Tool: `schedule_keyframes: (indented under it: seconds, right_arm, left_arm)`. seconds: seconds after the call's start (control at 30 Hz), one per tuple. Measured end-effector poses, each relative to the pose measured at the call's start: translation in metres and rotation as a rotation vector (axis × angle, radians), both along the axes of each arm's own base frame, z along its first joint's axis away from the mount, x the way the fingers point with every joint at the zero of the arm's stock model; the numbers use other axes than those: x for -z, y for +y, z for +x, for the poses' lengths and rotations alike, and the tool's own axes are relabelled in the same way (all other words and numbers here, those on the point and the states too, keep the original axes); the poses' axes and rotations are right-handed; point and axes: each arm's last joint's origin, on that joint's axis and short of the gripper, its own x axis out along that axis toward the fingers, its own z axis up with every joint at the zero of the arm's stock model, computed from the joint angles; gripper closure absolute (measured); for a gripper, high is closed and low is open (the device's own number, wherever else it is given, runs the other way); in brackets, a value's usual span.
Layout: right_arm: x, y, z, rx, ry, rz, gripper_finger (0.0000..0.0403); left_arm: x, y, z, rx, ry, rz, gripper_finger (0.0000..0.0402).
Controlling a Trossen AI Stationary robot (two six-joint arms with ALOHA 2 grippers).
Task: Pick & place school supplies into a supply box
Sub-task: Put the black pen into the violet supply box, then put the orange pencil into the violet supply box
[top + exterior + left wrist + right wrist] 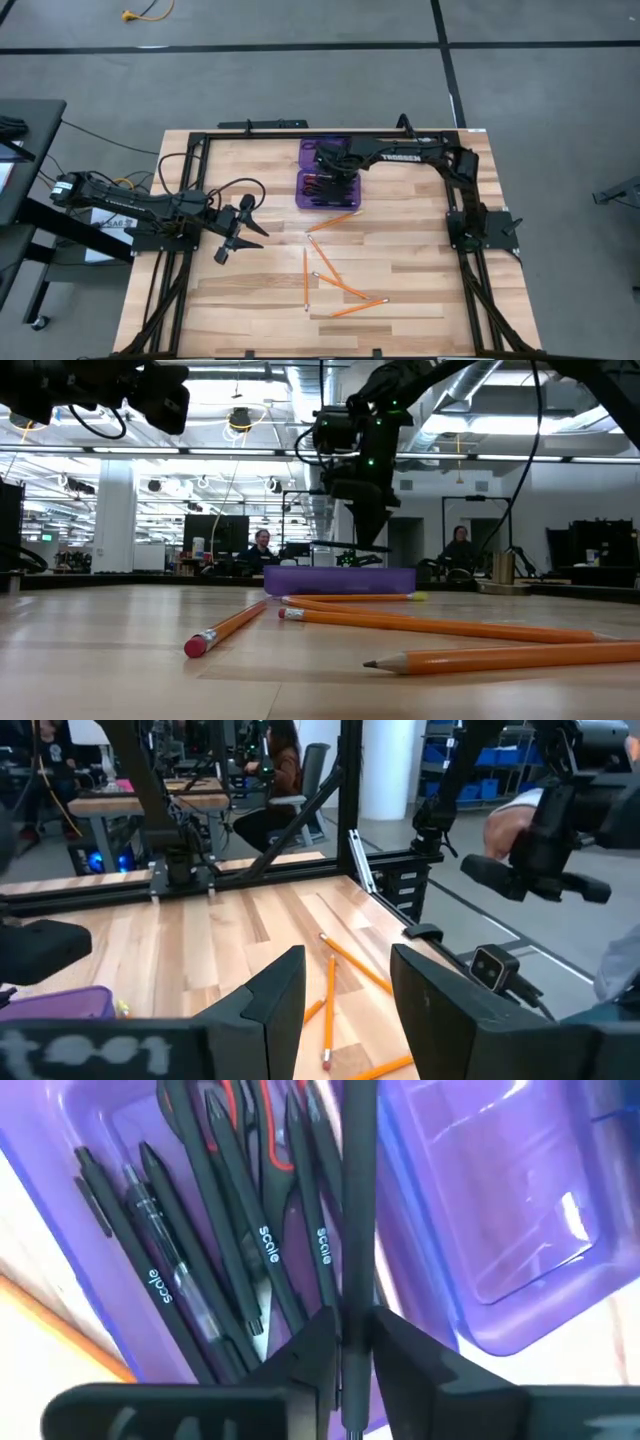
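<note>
The purple supply box (pixel 330 176) lies open near the table's far edge, its lid (pixel 520 1210) flat beside the tray (pixel 60 1140). In the tray lie several black pens (pixel 225 1210) and the red-handled scissors (pixel 250 1120). My right gripper (pixel 335 180) hangs over the tray, shut on one more black pen (pixel 355 1180). Several orange pencils (pixel 322 256) lie flat on the wood nearer the middle. My left gripper (pixel 242 245) waits open above the table's left part, clear of everything. My right gripper (pixel 352 1342) pinches a black pen's shaft (pixel 352 1295) between its two fingers, coming from above and pointing down, fingers across the pen. The pen (pixel 345 546) is lifted clear and lies about level just above the open box (pixel 340 580).
Orange pencils (pixel 430 625) are scattered between the box and the near edge; one (pixel 335 220) lies close to the tray's near side. A black metal frame (pixel 200 160) borders the tabletop. Bare wood lies left of the box. People sit in the room beyond.
</note>
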Motion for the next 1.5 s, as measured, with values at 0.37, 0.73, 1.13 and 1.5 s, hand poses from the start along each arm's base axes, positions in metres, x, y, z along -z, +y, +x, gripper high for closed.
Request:
schedule_keyframes:
  seconds: [0.37,0.73,1.13,1.5]
  right_arm:
    - [0.001,0.000,-0.003,-0.082,0.036,0.038,0.0284]
    - [-0.045,0.004,-0.020,-0.115,-0.049,-0.021,0.0260]
    - [-0.121,0.031,-0.085,-0.081,-0.182,-0.076,0.0266]
    - [-0.108,0.092,-0.181,-0.006,-0.250,-0.003,0.0267]
  left_arm:
    - [0.000,0.001,0.000,-0.046,-0.016,0.043,0.0265]
    - [0.006,0.006,0.008,-0.257,0.062,-0.024,0.0265]
    - [0.031,0.002,0.060,-0.372,0.270,-0.013,0.0265]
    - [0.053,-0.018,0.114,-0.239,0.415,0.040,0.0265]
